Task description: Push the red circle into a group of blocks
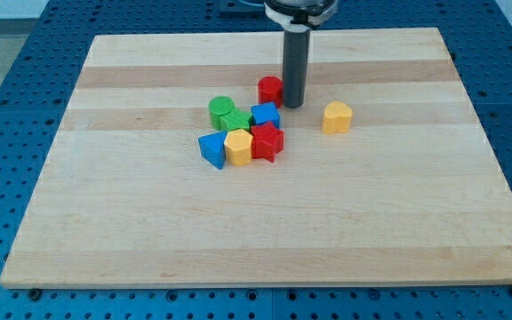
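One camera view: you see my tip (292, 105) touching the red circle (269, 89) at its 3 o'clock; no pincer shows, only the rod. The cluster around the blue block (265, 116) sits at the circle's 6 o'clock, seemingly just apart. A yellow block (336, 117) lies alone at 4 o'clock.

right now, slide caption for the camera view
My tip beside the red circle, just above the block cluster.
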